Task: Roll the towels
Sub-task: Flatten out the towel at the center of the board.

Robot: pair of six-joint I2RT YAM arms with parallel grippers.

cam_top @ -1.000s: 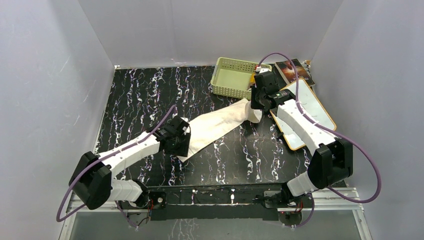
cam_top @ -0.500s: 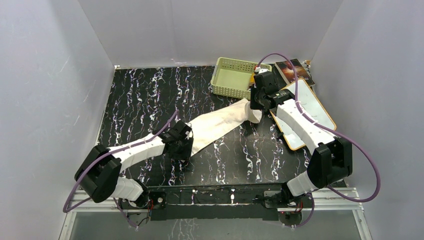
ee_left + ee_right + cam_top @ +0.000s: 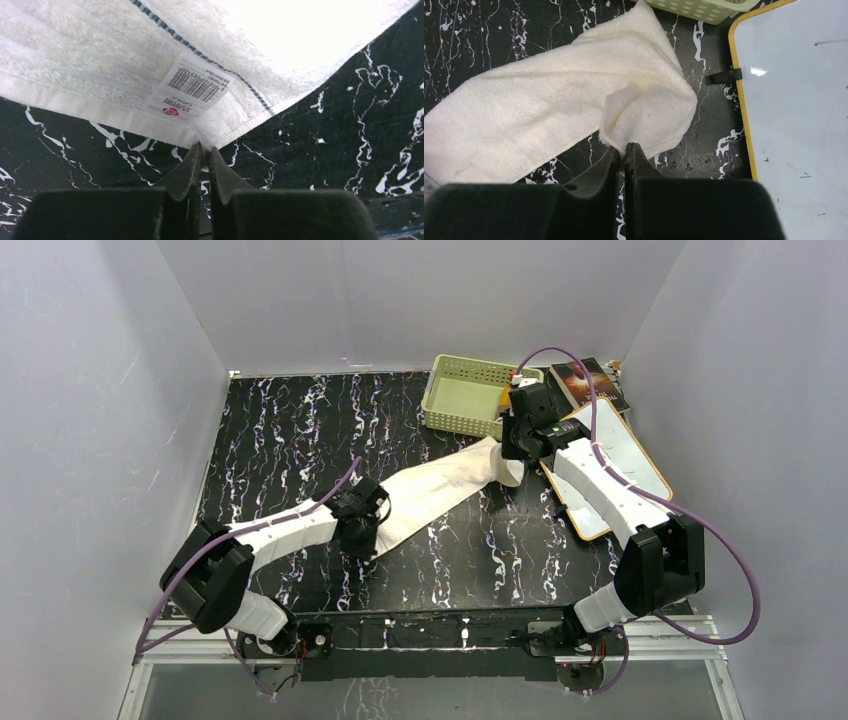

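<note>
Only the left wrist view shows the barcode label (image 3: 192,92) sewn near the hem of the cream towel (image 3: 100,55). It also shows the left gripper (image 3: 204,150) with its jaws drawn together on that hem corner, which the gripper hides in the overhead view. The right wrist view shows a raised fold at the towel's other end, pulled up into the right gripper (image 3: 625,147), whose jaws are clamped on it. That view also catches the basket (image 3: 704,7) just beyond the fold and the orange-rimmed board (image 3: 794,100) beside it. The overhead view alone gives the towel's full length. It lies on the black marbled table (image 3: 270,440), its long axis running diagonally from just in front of the basket, near-left away from the basket, to the label end.
</note>
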